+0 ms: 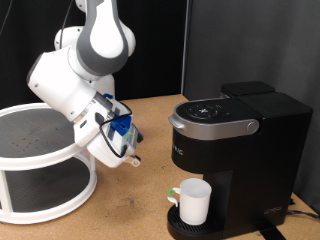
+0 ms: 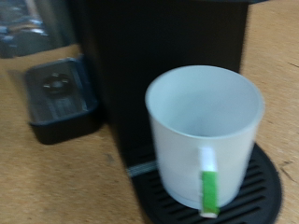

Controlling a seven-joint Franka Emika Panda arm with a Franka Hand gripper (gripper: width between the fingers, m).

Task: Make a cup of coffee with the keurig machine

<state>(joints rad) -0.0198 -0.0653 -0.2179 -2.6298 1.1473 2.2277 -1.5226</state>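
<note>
The keurig machine (image 1: 235,135) is black with a silver-trimmed rounded lid, which is down, and it stands at the exterior view's right. The white cup (image 1: 195,201) stands upright on its round drip base (image 1: 180,225), under the spout. My gripper (image 1: 131,157) hangs in the air to the exterior view's left of the machine, apart from the cup and pointing down towards it, with nothing between its fingers. In the wrist view the cup (image 2: 206,131) fills the middle and looks empty. A narrow white-and-green strip (image 2: 209,187) runs down its near side. My fingers do not show there.
A white round two-tier rack (image 1: 40,160) stands at the exterior view's left, beside the arm. The wooden table (image 1: 130,215) lies bare between the rack and the machine. In the wrist view a clear water tank with a black base (image 2: 58,98) sits beside the machine.
</note>
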